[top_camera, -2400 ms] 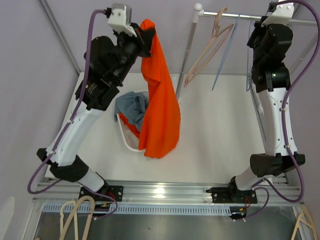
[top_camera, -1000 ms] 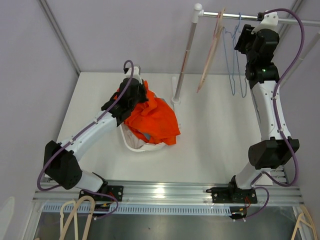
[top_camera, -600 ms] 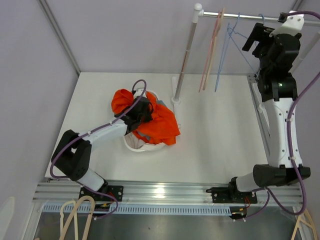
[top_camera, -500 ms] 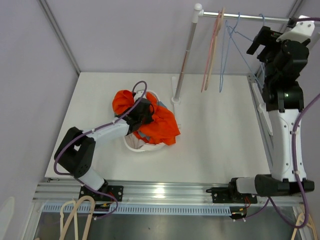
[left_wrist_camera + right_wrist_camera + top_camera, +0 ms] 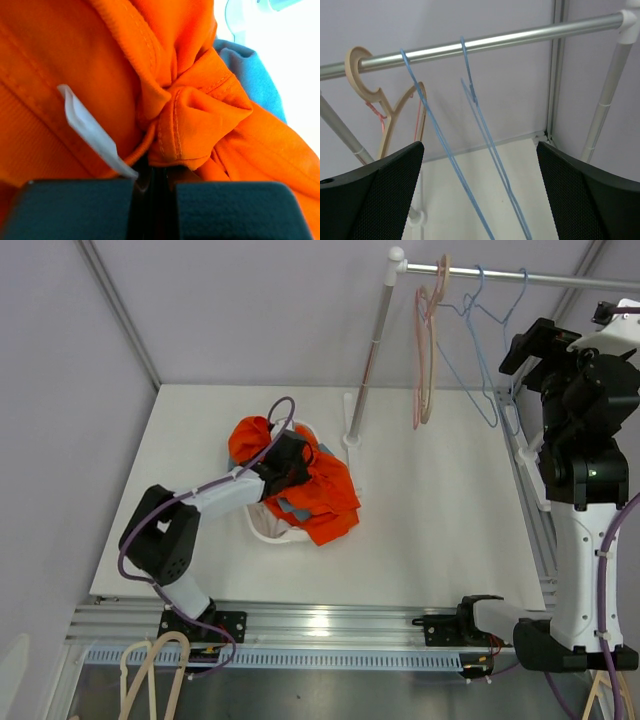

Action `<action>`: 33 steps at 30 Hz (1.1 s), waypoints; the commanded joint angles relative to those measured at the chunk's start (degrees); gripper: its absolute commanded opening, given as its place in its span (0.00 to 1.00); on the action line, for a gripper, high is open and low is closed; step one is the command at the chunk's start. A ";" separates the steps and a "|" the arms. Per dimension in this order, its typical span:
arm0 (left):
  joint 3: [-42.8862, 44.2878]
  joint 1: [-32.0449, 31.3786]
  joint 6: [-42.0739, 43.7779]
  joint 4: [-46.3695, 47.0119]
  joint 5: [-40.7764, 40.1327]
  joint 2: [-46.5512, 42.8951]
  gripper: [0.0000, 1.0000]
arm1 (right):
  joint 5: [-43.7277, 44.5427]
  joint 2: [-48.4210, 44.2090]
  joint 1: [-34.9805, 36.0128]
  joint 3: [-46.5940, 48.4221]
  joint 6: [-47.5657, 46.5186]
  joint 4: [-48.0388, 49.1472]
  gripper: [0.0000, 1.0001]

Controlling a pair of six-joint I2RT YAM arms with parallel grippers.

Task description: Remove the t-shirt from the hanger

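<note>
The orange t-shirt (image 5: 320,490) lies bunched over the white basket (image 5: 262,530), off any hanger. My left gripper (image 5: 285,465) is low over the basket, shut on a fold of the t-shirt (image 5: 190,120) near its collar and white label (image 5: 90,132). My right gripper (image 5: 535,340) is raised at the right end of the rail (image 5: 520,277) and stands open with nothing held between its fingers (image 5: 375,200). Before it, two bare blue wire hangers (image 5: 447,150) and a wooden hanger (image 5: 390,120) hang on the rail (image 5: 520,36).
A blue-grey cloth (image 5: 255,80) lies in the basket under the t-shirt. The rack's upright post (image 5: 368,350) stands on its foot just to the right of the basket. More wooden hangers (image 5: 150,670) sit below the table's near-left edge.
The left arm brought the t-shirt down from the air onto the basket and settled lower. The right gripper opened and drew back right from the rail; the hangers have swung.
</note>
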 commanded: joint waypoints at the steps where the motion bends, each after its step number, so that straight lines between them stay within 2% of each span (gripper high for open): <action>1: -3.77 -0.50 -1.27 -12.92 -0.51 -4.45 0.01 | -2.04 -1.44 0.38 -0.94 1.16 -1.91 1.00; 2: -3.51 -0.50 -0.75 -13.89 -2.87 -6.21 0.01 | -2.65 -1.70 0.38 -1.03 1.33 -2.00 1.00; 3: -3.08 -0.58 -0.57 -14.86 -4.20 -7.88 0.11 | -2.92 -1.79 0.46 -1.29 1.68 -1.92 1.00; 5: -2.20 -0.58 0.04 -18.29 -6.58 -11.92 0.33 | -3.71 -2.32 0.38 -1.56 2.12 -1.83 1.00; 6: -2.02 -0.59 0.22 -19.08 -8.42 -12.98 0.54 | -4.06 -2.58 0.55 -1.73 2.48 -1.74 1.00; 7: -1.84 -0.59 0.31 -19.96 -9.13 -14.82 0.59 | -4.24 -2.67 0.55 -1.82 2.48 -1.74 0.99; 11: -0.09 -0.58 1.71 -23.56 -11.51 -20.09 0.63 | -5.56 -2.67 0.82 -1.56 2.92 -2.35 1.00; 13: 0.35 -0.85 2.42 -24.18 -12.91 -22.73 0.72 | -6.17 -2.67 1.25 -1.65 2.92 -2.88 0.99; 14: 0.88 -0.94 3.03 -24.36 -13.61 -25.27 0.81 | -6.17 -2.49 1.43 -1.73 2.83 -3.06 1.00; 15: 1.49 -1.11 3.64 -24.80 -14.06 -26.60 0.99 | -6.26 -2.58 1.61 -1.91 2.83 -3.23 1.00; 18: 4.75 -1.20 5.67 -26.63 -14.76 -30.65 1.00 | -7.57 -3.02 2.05 -3.22 3.09 -3.93 0.99; 22: 8.18 -2.51 7.60 -30.42 -14.76 -37.76 0.99 | -14.76 -5.74 2.13 -8.40 5.20 -3.41 0.99; 28: 4.67 -4.10 13.84 -29.28 -11.07 -53.92 1.00 | -26.02 -14.88 4.15 -21.58 12.14 -1.65 0.99; 33: 4.84 -4.10 14.02 -33.50 -9.24 -57.28 0.99 | -25.60 -20.24 7.14 -29.50 13.03 -4.98 0.99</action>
